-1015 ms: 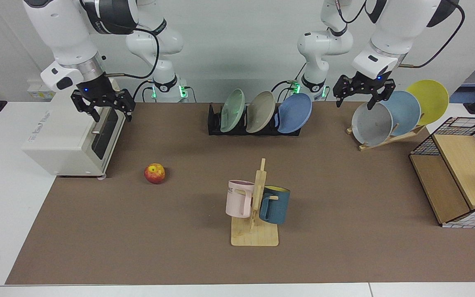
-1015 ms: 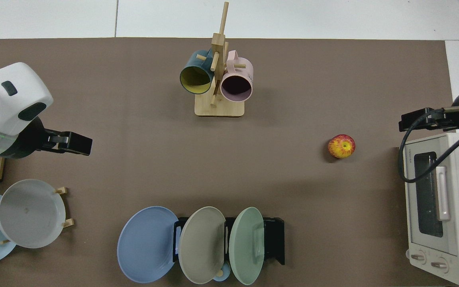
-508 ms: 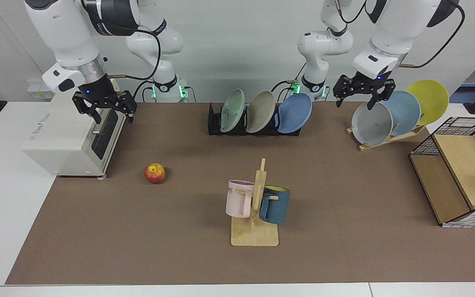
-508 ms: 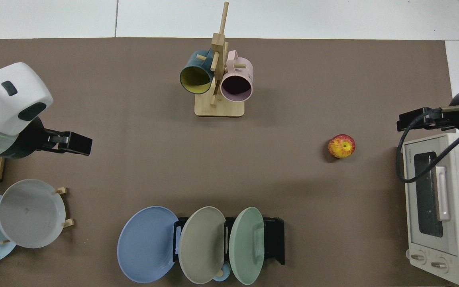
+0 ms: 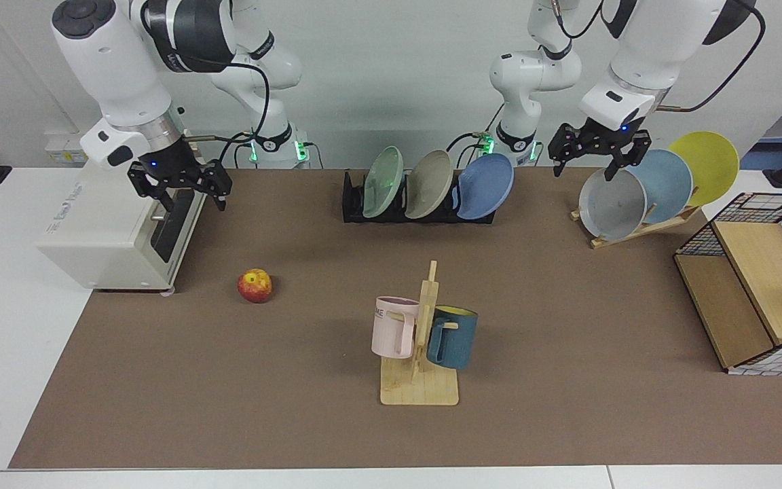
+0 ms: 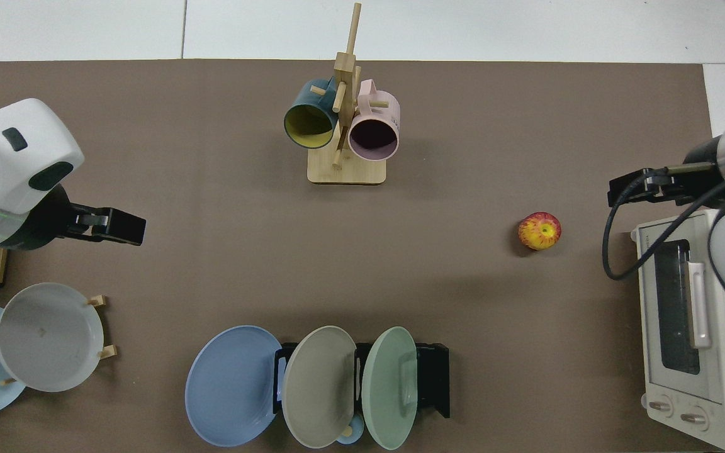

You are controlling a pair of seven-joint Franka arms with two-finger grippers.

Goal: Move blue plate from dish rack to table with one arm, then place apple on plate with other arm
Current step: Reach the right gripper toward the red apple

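Observation:
The blue plate (image 5: 486, 185) (image 6: 230, 384) leans in the end slot of the black dish rack (image 5: 352, 207) (image 6: 436, 377), beside a beige and a green plate. On the table's brown mat (image 5: 228, 380), the apple (image 5: 255, 285) (image 6: 539, 231) lies near the oven. Open and holding nothing, my right gripper (image 5: 191, 198) (image 6: 625, 192) hangs in the air above the mat in front of the oven door, nearly over the apple. My left gripper (image 5: 584, 168) (image 6: 120, 226), also open and holding nothing, hovers over the mat in front of the grey plate, to the side of the blue plate.
A white toaster oven (image 5: 109, 231) stands at the apple's end of the mat. A wooden mug tree (image 5: 421, 339) holds a pink and a dark blue mug. A slanted wooden stand (image 5: 635, 229) carries grey, pale blue and yellow plates. A wire-and-wood basket (image 5: 751, 285) sits beyond it.
My right gripper has barely moved and is still above the mat, near the apple. The left arm, the plates and the apple have not moved.

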